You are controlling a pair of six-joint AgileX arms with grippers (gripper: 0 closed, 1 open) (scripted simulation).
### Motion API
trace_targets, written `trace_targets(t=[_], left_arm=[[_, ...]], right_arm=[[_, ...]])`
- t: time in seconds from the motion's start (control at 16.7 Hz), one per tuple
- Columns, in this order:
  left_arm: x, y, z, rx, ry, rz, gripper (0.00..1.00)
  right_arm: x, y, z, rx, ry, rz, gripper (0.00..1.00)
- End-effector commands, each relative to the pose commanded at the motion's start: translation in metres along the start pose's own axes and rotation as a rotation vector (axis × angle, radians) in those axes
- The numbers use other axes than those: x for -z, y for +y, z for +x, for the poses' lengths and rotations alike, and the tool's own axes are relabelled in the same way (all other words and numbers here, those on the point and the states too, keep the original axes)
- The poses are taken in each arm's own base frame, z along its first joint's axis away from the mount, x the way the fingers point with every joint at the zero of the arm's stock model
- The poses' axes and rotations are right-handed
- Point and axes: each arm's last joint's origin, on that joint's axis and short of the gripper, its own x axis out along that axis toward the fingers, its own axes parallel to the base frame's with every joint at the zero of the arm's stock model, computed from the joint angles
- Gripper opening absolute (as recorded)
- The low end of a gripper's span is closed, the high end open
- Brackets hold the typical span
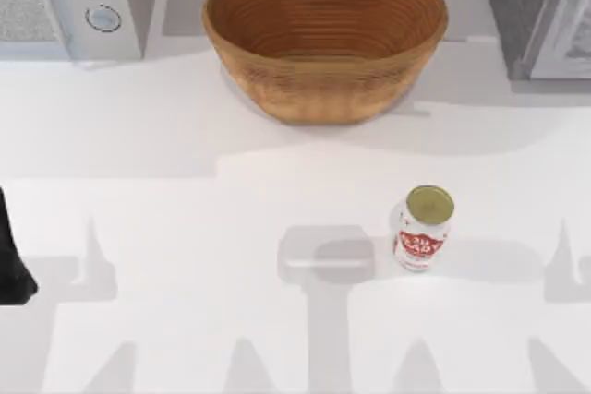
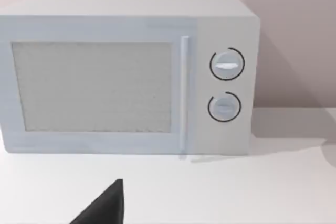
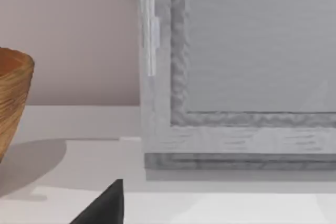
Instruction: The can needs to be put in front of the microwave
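Observation:
The can (image 1: 423,228) stands upright on the white table, right of the middle, with a red label and a dull gold top. The microwave (image 1: 74,2) sits at the back left corner; its mesh window and two round knobs face my left wrist camera, which sees the microwave (image 2: 126,77) straight on. My left gripper (image 1: 11,269) is parked at the table's left edge, far from the can, and a dark tip of the left gripper (image 2: 105,207) shows in its wrist view. A dark tip of my right gripper (image 3: 105,207) points at the back right corner.
A large ribbed wooden bowl (image 1: 323,39) stands at the back middle, between the two appliances. A darker grey box with a pale framed panel (image 1: 540,11) fills the back right corner. Bare table lies in front of the microwave.

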Motion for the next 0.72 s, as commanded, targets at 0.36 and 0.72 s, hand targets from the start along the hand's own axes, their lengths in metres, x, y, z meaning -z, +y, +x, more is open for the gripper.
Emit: trace_targets(t=[0.36, 0.72], left_arm=[[-0.019, -0.004, 0.001, 0.039, 0.060, -0.002, 1.00], [-0.094, -0.026, 0.026, 0.193, 0.311, 0.013, 1.00]], right_arm=[[0.000, 0.000, 0.000, 0.000, 0.000, 0.000, 1.00], [0.000, 0.000, 0.000, 0.000, 0.000, 0.000, 1.00]])
